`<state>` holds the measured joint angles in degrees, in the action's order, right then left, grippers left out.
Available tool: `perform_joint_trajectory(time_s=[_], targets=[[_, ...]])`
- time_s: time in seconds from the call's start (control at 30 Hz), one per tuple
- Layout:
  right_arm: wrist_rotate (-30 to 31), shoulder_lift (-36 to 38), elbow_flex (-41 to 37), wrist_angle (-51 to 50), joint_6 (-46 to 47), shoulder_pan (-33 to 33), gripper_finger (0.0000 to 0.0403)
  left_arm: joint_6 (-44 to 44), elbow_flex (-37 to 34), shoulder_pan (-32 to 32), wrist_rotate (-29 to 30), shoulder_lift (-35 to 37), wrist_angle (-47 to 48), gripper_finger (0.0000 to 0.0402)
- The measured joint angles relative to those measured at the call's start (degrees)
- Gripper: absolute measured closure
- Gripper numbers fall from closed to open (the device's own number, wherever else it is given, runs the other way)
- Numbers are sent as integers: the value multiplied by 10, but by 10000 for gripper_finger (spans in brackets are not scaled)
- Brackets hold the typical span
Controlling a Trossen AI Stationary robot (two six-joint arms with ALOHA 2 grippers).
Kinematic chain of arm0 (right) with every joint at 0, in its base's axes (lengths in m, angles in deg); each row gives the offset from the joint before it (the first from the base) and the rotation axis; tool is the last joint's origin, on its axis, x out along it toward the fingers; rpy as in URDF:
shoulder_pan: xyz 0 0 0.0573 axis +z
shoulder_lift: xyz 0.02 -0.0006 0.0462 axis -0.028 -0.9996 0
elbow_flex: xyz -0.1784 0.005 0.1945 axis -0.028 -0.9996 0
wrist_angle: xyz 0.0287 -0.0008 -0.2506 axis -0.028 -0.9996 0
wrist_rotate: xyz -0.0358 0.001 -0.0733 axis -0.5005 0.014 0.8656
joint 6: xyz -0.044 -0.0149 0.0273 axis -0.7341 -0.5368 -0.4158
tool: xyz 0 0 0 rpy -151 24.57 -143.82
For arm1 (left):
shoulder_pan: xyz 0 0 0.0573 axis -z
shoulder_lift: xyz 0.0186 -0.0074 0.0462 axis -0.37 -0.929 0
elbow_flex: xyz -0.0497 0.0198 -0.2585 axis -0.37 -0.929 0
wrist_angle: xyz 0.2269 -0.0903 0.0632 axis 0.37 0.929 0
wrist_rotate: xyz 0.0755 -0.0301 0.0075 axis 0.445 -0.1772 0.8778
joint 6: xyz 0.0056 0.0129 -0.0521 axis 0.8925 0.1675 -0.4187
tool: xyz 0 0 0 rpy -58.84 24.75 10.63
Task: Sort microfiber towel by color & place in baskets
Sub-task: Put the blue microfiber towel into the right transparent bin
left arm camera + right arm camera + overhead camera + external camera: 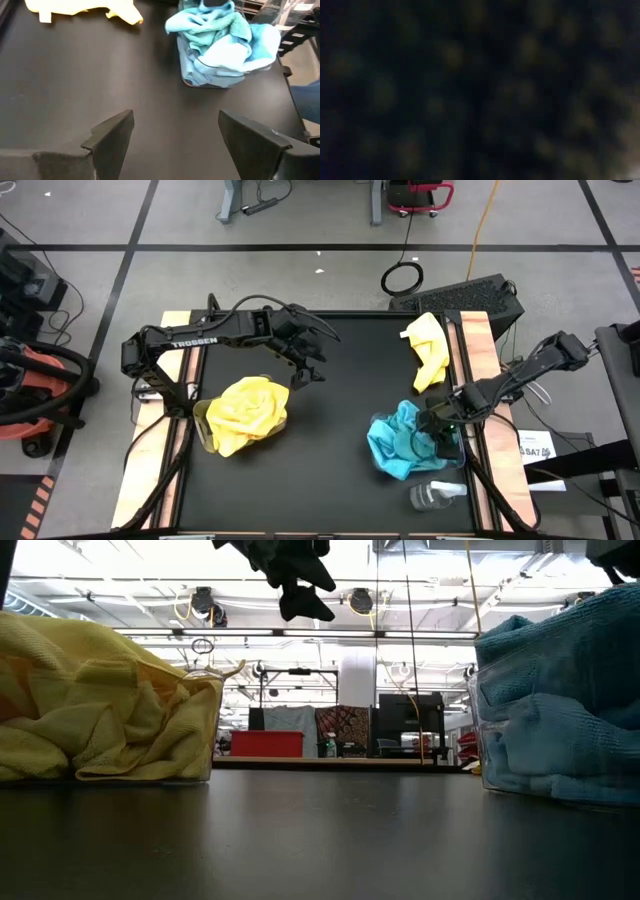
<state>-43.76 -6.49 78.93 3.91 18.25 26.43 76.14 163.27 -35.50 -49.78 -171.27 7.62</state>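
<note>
Black desk (320,480): left claw (318,356) hovers, fingers apart, empty. Right claw (440,423) buried in turquoise fuzzy towels (400,442) heaped in clear plastic bin (200,80); fingers shut. Loose bright yellow towel (428,348) remains by far-right edge; pinch mid-fold, carry to yellow-filled bin (195,725).

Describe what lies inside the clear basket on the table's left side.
The left basket is heaped with yellow microfiber towels that spill over its rim. Whatever lies beneath the top towels, and the basket's floor, is covered.

2 clear baskets are seen on the dark table (320,840): the left basket (200,730) is heaped with yellow towels (90,700), the right basket (485,740) with turquoise towels (560,690). A dark gripper (295,585) is suspended above, between them.
</note>
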Motion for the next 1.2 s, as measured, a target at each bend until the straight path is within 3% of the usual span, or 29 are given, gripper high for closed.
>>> perform_joint_trajectory(time_s=[0.4, 0.63, 0.87, 1.0, 1.2], targets=[[3, -89, 2, 52, 5, 8, 383, 13, 0, 0, 35, 0, -4, 97], [-5, -73, 35, 30, 27, 8, 290, 13, 0, -1, 35, 0, -5, 97], [1, -52, 119, -68, 26, 8, 181, 13, 0, -1, 35, 0, -5, 97], [1, -40, 163, -101, 20, 8, 155, 19, 0, -1, 35, 0, -5, 97], [-7, -27, 218, -113, 19, 8, 152, 28, 0, -1, 44, 0, -5, 97]])
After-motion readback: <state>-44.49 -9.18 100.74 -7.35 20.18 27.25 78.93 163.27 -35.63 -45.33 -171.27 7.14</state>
